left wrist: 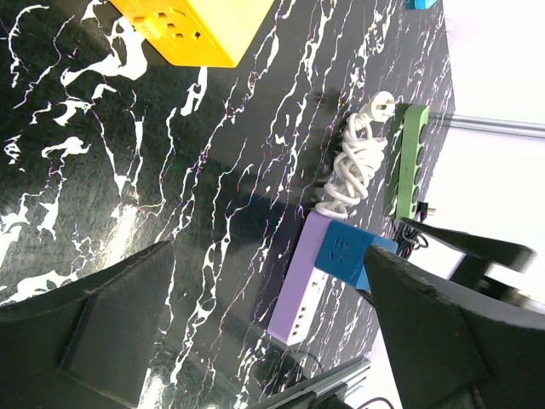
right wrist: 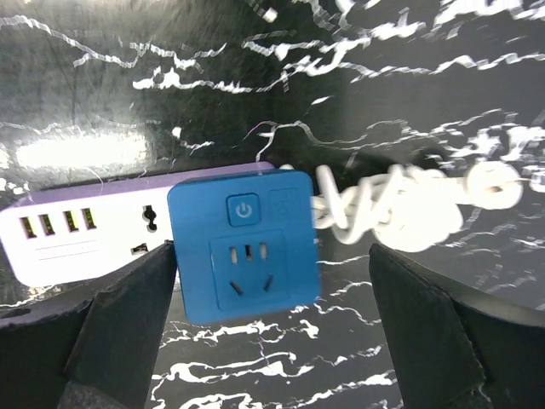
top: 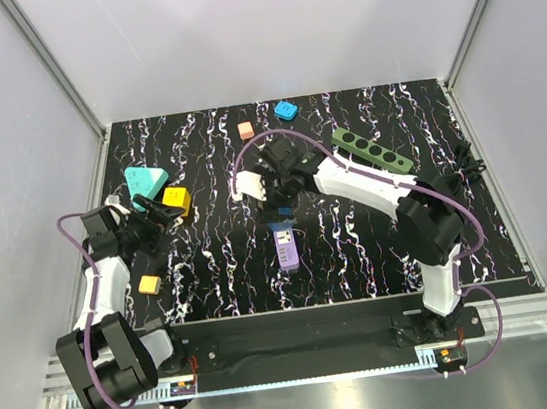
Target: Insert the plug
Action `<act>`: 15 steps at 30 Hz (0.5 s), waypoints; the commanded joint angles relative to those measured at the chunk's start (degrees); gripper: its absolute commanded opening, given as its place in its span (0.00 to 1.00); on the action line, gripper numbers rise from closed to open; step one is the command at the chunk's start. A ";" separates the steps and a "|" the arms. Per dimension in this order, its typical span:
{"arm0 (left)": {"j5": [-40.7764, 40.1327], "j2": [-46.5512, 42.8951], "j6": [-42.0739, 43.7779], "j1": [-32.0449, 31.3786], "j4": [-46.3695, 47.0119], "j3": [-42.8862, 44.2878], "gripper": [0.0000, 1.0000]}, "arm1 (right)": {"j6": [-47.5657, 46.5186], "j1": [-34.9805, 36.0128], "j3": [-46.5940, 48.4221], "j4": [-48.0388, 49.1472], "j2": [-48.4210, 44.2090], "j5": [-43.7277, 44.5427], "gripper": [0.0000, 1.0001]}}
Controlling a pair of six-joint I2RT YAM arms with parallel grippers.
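The plug is a blue square adapter (right wrist: 245, 256) with a power button and a socket face. It sits on the end of a purple and white power strip (right wrist: 85, 230) lying mid-table (top: 286, 246). My right gripper (right wrist: 272, 315) hovers over it, open. Its left finger (right wrist: 128, 315) is close beside the plug's edge, and the right finger (right wrist: 426, 324) stands well clear. The strip's white coiled cable (right wrist: 400, 209) trails away. My left gripper (left wrist: 272, 332) is open and holds nothing at the table's left (top: 159, 212). It sees the blue plug (left wrist: 345, 253) on the strip (left wrist: 302, 285) from afar.
A green power strip (top: 372, 149) lies behind the right arm, with black cables (top: 459, 160) at the right edge. A teal triangle block (top: 145, 180), a yellow block (top: 175, 199) and a small orange block (top: 149, 283) surround the left gripper. Salmon (top: 246, 129) and blue (top: 286, 110) blocks sit at the back.
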 commanded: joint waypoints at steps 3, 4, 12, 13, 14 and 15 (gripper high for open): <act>-0.19 -1.53 0.77 0.35 1.68 0.35 0.99 | 1.97 -0.24 3.43 2.23 -6.61 -1.24 0.99; -0.11 -1.45 0.77 0.44 1.68 0.44 0.99 | 2.49 -0.24 3.43 2.32 -7.83 -1.68 1.00; -0.28 -1.09 0.77 0.61 1.68 0.70 0.99 | 8.12 -0.42 2.38 3.90 -9.60 -5.64 0.22; -0.37 -1.09 0.77 0.79 1.68 0.70 0.99 | 8.82 -0.59 1.85 4.34 -9.51 -6.33 0.20; -0.37 -1.09 0.77 0.79 1.68 0.70 0.99 | 9.17 -0.68 1.15 4.78 -9.25 -6.86 0.17; -0.37 -1.18 0.77 0.79 1.59 0.61 0.99 | 9.61 -0.77 -0.33 5.65 -8.90 -7.30 0.16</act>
